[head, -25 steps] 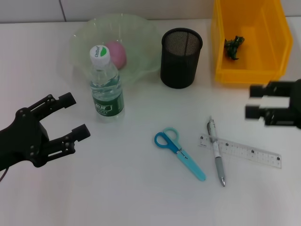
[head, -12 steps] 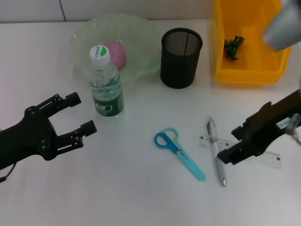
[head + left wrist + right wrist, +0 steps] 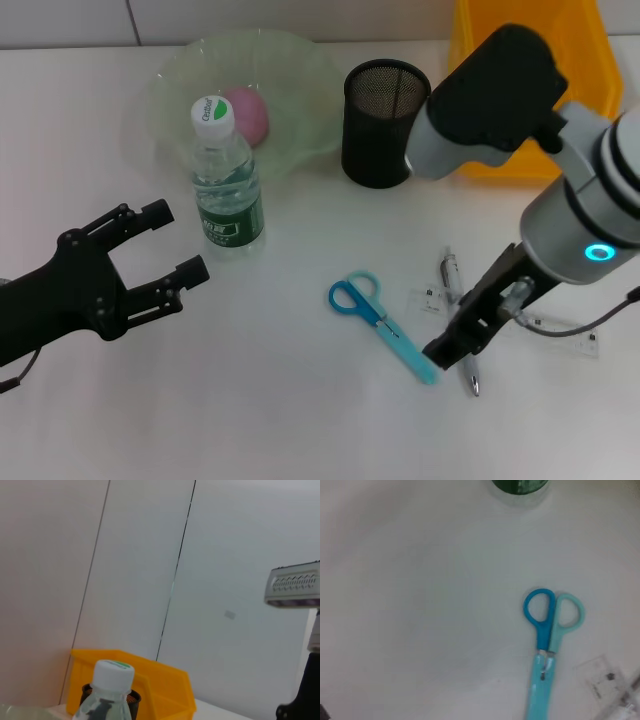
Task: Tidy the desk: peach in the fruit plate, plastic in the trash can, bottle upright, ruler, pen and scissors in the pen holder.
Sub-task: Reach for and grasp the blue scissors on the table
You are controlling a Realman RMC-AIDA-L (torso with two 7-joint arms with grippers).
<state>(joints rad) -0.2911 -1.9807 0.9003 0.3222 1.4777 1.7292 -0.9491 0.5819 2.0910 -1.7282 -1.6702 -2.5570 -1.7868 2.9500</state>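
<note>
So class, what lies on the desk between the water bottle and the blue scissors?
Nothing: in the head view, bare white desk separates the bottle from the scissors.

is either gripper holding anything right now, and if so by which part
The left gripper is open and empty beside the bottle. The right gripper hangs over the pen; it is not gripping it.

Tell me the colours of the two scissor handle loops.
On the scissors, one loop is deep blue and the other pale turquoise; the right wrist view shows this best.
</note>
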